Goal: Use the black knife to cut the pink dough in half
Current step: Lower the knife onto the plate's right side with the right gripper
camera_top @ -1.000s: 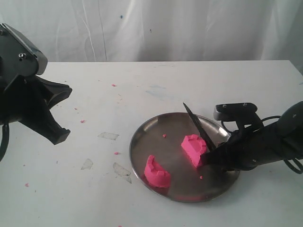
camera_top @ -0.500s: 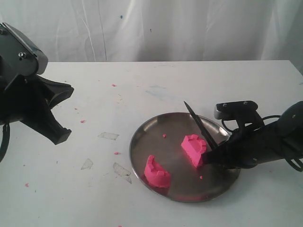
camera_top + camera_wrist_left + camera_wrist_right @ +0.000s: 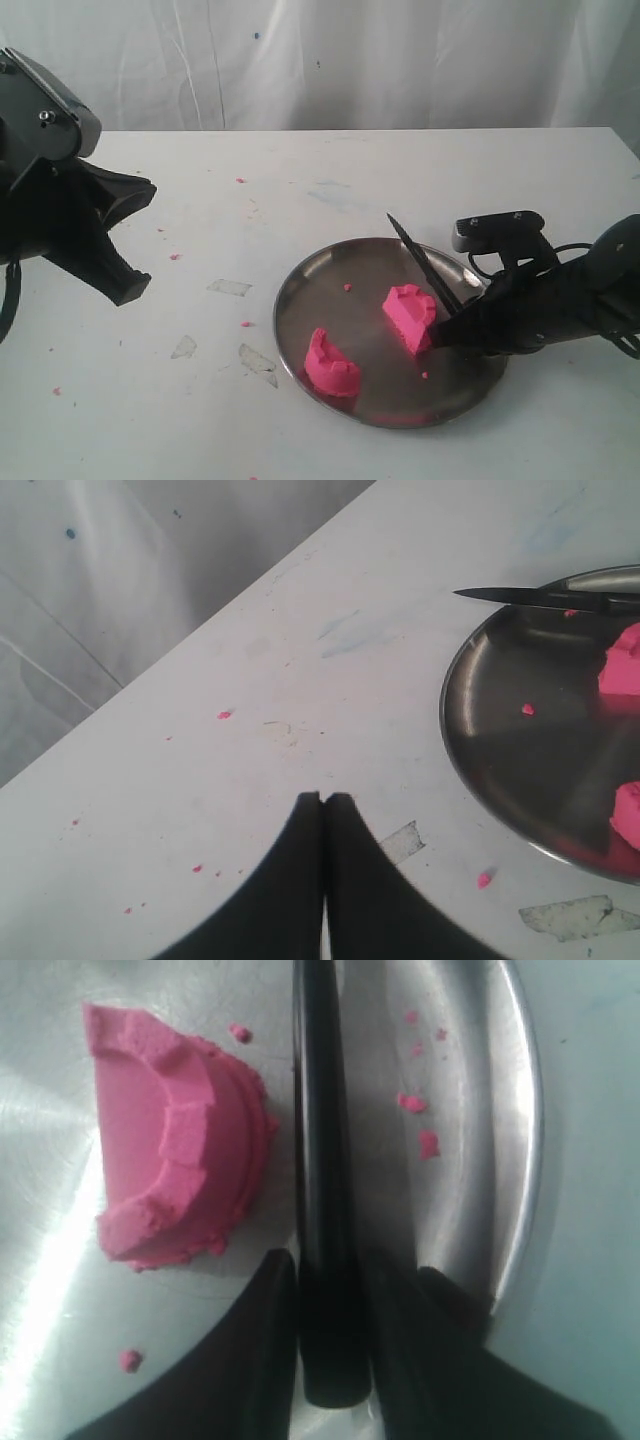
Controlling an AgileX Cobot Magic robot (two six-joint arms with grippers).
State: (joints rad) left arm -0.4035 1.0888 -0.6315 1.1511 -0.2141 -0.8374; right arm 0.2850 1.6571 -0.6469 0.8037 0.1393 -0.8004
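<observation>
Two chunks of pink dough lie apart on the round steel plate [image 3: 330, 265]: one chunk [image 3: 408, 315] near the middle right with a notched rim, the other [image 3: 331, 365] at the plate's front left. My right gripper [image 3: 447, 335] is shut on the black knife [image 3: 420, 265], whose blade slants up and back just right of the middle chunk. In the right wrist view the knife handle [image 3: 325, 1210] sits between the fingers, beside the chunk [image 3: 175, 1150]. My left gripper [image 3: 125, 290] hangs shut over the table's left side, holding nothing, its fingertips [image 3: 325, 800] pressed together.
Pink crumbs dot the plate [image 3: 425, 1140] and the white table [image 3: 485, 879]. Bits of clear tape [image 3: 230, 287] lie on the table left of the plate. A white curtain hangs behind the table.
The right gripper and knife have shifted very slightly to the right; the dough chunks and the left arm have stayed put.
</observation>
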